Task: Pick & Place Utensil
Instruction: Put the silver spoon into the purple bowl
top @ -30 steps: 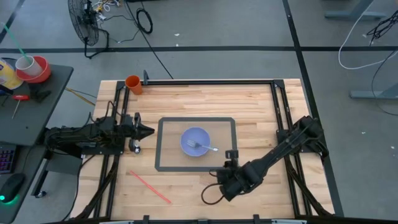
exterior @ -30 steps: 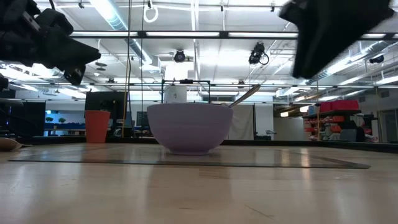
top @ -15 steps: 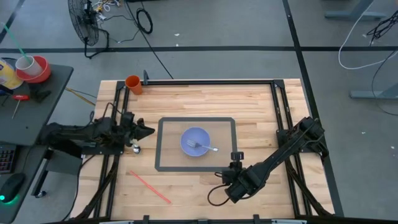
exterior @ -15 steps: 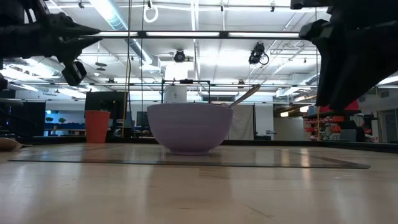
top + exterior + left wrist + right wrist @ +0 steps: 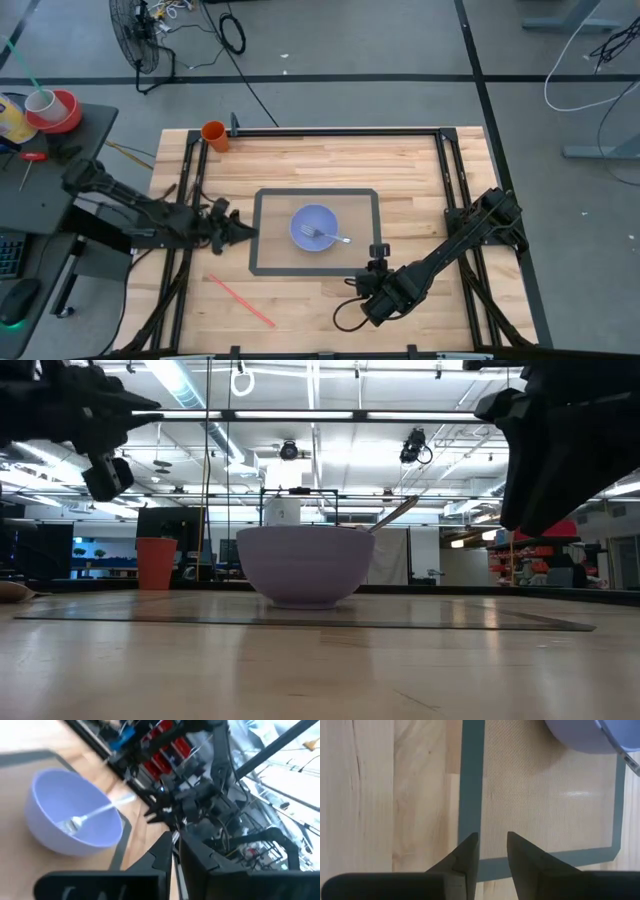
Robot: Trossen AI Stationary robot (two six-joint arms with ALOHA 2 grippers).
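A lilac bowl stands on a grey-rimmed mat in the middle of the table. A metal fork lies in the bowl, head down inside and handle leaning on the rim toward the table's right; it also shows in the left wrist view. My left gripper hovers shut and level just left of the mat, pointing at the bowl. My right gripper hangs above the mat's near right corner, slanting down, fingers slightly apart with nothing between them.
An orange cup stands at the table's far left corner. A thin red stick lies on the wood near the front left. Black frame rails run along the table's left and right sides.
My left gripper has swung toward the table's near edge and a little toward the mat, rolling about its own axis, and stays shut. My right gripper has sunk a little over the mat's near right corner. Bowl and fork have not moved.
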